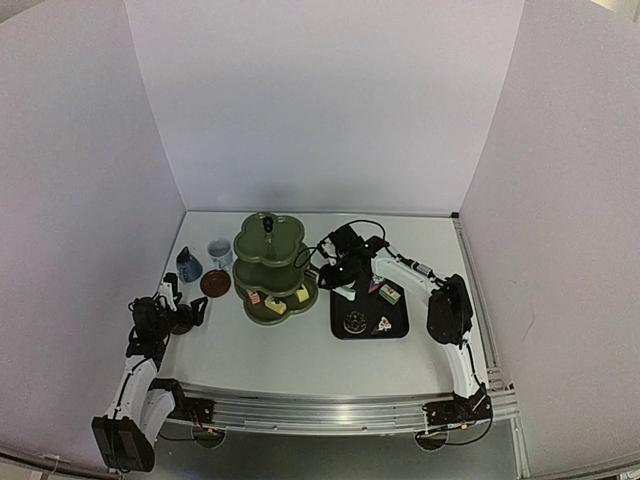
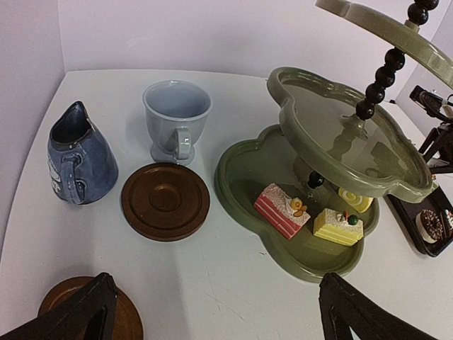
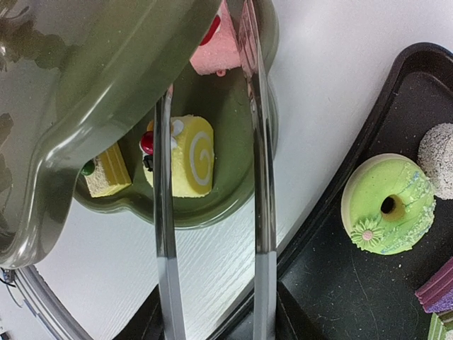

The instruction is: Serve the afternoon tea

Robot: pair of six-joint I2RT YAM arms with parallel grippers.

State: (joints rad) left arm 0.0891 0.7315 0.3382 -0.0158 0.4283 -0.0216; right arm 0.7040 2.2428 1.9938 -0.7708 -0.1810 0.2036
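The plating of cakes is judged to be the step in hand. The tongs [image 3: 258, 177] are pinched by the jaws of the right gripper [image 1: 340, 273]. Their blade tips stand spread either side of a pink cake, which lies on the bottom tier of the olive three-tier stand [image 2: 340, 134]. Next, the tongs would need drawing out from under the middle tier without a knock, then carrying to the black tray [image 3: 333, 297], perhaps for the green doughnut [image 3: 388, 204]. The jaws of the left gripper [image 2: 217, 287] are spread wide above the counter [image 1: 290, 350].

Counted:
- At least four cakes are on the stand.
- There is one jug, the dark-blue jug [image 2: 81, 163], and one cup, the pale cup [image 2: 177, 117].
- There are two saucers [image 2: 165, 200], neither bearing a cup.
- The tray's cakes cannot be fully counted.
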